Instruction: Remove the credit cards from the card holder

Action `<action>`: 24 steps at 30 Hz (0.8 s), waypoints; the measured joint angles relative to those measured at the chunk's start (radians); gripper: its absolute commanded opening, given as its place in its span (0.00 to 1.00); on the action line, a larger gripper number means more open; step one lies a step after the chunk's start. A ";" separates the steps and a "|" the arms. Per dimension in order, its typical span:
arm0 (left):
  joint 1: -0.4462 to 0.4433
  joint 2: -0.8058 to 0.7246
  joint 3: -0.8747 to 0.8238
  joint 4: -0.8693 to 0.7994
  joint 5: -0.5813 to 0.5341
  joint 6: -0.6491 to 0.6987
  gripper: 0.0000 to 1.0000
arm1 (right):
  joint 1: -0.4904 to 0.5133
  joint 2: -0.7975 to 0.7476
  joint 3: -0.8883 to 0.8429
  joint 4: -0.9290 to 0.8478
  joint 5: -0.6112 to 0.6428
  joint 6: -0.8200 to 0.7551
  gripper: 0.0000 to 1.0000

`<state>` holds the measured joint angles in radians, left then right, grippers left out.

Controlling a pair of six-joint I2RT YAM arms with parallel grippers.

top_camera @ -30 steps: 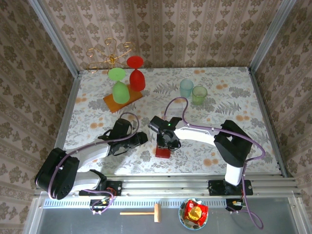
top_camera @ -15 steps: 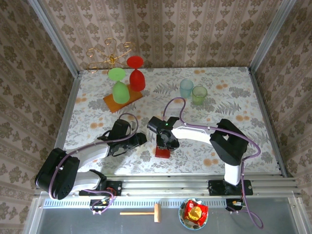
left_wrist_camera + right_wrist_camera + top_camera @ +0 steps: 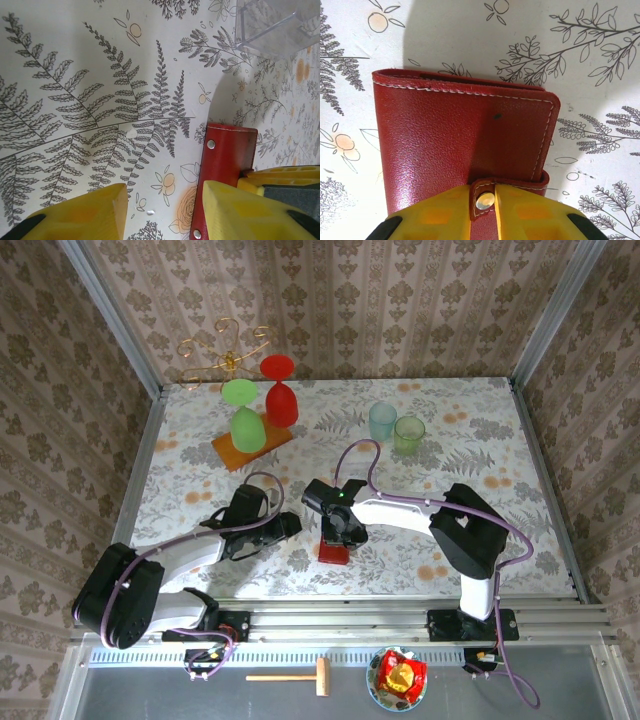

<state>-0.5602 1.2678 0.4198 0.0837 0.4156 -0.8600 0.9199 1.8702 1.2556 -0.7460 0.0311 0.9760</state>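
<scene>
The red card holder (image 3: pixel 460 135) lies closed on the flowered tablecloth, near the front middle of the table (image 3: pixel 334 552). My right gripper (image 3: pixel 487 210) is shut on its small red side tab (image 3: pixel 486 197), the yellow fingers pinching the tab on both sides of the metal snap. My left gripper (image 3: pixel 165 210) stands open just left of the holder (image 3: pixel 225 170), with bare cloth between its yellow fingers. Its right finger (image 3: pixel 245 210) overlaps the holder's edge. The credit cards are hidden inside the closed holder.
An orange board (image 3: pixel 250 448) with a green and a red goblet stands at the back left, a gold wire rack (image 3: pixel 225 350) behind it. Two cups (image 3: pixel 396 426) stand at the back middle. A clear plastic piece (image 3: pixel 280 25) shows beyond the holder.
The right gripper's fingers have closed in on the holder's tab, and the right arm has shifted slightly left. The left arm has not moved.
</scene>
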 measured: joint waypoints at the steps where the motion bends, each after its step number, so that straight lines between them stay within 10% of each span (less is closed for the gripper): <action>1: 0.000 0.002 0.000 0.000 0.000 0.000 0.44 | 0.000 0.000 0.000 0.000 0.000 0.000 0.18; 24: -0.074 0.076 0.076 0.006 -0.022 -0.015 0.43 | -0.051 -0.138 -0.199 0.227 -0.080 0.000 0.09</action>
<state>-0.6338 1.3434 0.4961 0.0898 0.3935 -0.8753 0.8684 1.7325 1.0565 -0.5190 -0.0490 0.9760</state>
